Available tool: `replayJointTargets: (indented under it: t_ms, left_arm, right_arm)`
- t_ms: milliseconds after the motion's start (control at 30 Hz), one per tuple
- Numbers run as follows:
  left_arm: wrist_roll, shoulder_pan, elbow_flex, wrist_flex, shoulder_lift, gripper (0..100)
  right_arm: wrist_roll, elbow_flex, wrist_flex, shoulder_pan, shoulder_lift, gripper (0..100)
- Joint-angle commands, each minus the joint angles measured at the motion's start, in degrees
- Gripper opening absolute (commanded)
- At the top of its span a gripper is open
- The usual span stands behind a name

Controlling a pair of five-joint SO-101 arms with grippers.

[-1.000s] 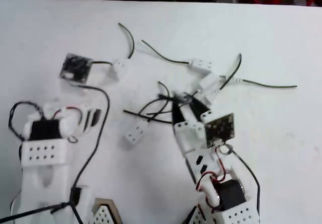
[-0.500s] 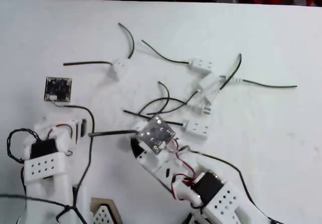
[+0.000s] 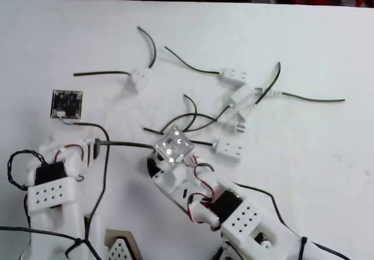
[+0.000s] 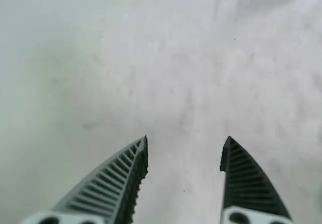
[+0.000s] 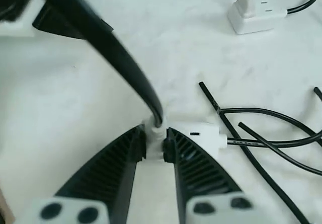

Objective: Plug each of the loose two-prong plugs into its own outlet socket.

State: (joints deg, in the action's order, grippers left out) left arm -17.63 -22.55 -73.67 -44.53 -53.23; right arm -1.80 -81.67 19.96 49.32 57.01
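- Your right gripper [image 5: 155,130] is clamped shut on a small white connector [image 5: 154,148] near the middle of the table [image 3: 304,38]. The view is too poor to tell plug from socket.
- Its black cord [image 3: 125,145] runs left.
- A white block [image 5: 201,133] touches that connector.
- A loose socket [image 3: 229,148] lies just right.
- Your left gripper [image 4: 184,143] hangs with jaws apart over the table.

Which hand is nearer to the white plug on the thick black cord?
Right. The right hand grips the plug; the left hand hangs open over bare table, away from it.
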Motion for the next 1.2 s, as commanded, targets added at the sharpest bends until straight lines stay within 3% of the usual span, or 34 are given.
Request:
replayJointTargets:
  t_ms: [0, 267, 1167]
  left_arm:
    - [0.6, -0.2, 0.2, 1.1, -1.2, 24]
    - [0.6, -0.2, 0.1, 1.1, -1.2, 24]
    - [0.5, -0.2, -0.5, 1.1, -1.3, 24]
  right_arm:
    - [0.6, 1.2, -4.5, 0.3, -4.2, 1.7]
    - [0.6, 1.3, -10.5, -3.6, -10.7, 1.7]
    - [0.7, 1.1, -13.1, -1.5, -12.0, 1.7]
